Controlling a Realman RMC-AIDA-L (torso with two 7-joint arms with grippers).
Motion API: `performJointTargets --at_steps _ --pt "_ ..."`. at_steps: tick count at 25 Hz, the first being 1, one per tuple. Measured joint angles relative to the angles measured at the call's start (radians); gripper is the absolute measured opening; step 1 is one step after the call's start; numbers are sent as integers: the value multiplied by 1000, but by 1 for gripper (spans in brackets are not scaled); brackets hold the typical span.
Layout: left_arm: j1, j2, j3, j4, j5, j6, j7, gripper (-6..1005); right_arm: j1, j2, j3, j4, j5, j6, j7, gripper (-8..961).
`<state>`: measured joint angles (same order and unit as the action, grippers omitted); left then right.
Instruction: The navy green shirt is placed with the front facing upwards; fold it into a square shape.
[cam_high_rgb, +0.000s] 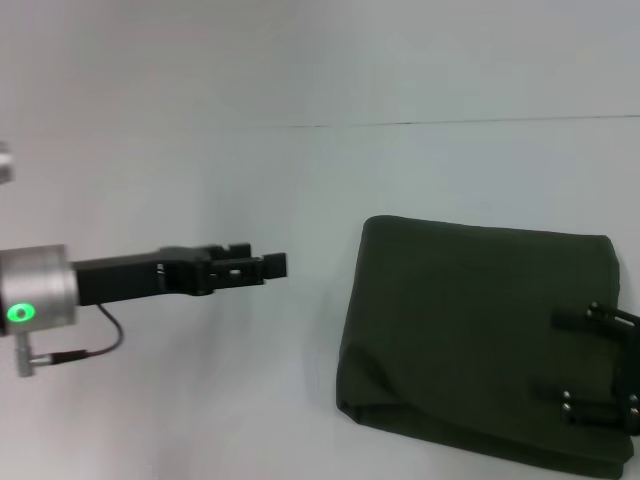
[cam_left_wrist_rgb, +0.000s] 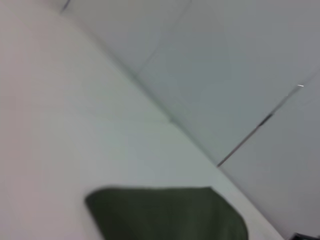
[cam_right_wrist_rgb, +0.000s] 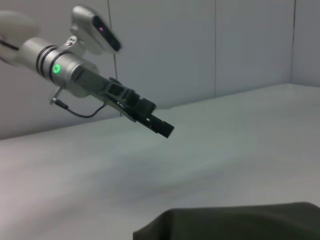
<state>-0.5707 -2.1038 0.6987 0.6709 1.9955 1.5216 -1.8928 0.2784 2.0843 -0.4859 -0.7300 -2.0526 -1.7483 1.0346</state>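
Both of my grippers look done here: the navy green shirt (cam_high_rgb: 480, 340) lies folded into a rough square on the table's (cam_high_rgb: 200, 400) right side, my right gripper (cam_high_rgb: 597, 368) hovering over its right edge with fingers parted and empty, while my left gripper (cam_high_rgb: 272, 265) hangs well off to its left, fingers open on nothing.

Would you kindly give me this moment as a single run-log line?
shirt: folded into rough square on table | left gripper: raised beside shirt, holding nothing | right gripper: over shirt's right edge

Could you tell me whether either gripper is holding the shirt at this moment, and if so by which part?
Nothing is held. The left gripper hangs open above bare table, apart from the folded navy green shirt; the right gripper is open over its right edge.
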Motion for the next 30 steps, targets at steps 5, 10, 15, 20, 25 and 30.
performJointTargets --at_steps 5,10,15,20,25,30 --pt "-42 -3 120 -43 0 -112 -213 906 -22 -6 4 -19 -14 -7 0 925" --pt "-80 -5 197 -89 0 -184 -346 906 -27 -13 7 -21 -31 -10 -1 926" --pt "-106 -5 289 -130 1 -256 -408 905 -27 -14 8 -22 -35 -6 -1 926" --pt "-140 -9 336 -178 2 -291 -420 905 -23 -14 20 -32 -35 -7 5 925" --pt "-152 -19 351 -184 22 -309 -423 906 -21 -13 27 -47 -35 -12 15 925" --pt "-164 -27 379 -185 26 -312 -431 906 -16 -14 33 -48 -35 -12 25 925"
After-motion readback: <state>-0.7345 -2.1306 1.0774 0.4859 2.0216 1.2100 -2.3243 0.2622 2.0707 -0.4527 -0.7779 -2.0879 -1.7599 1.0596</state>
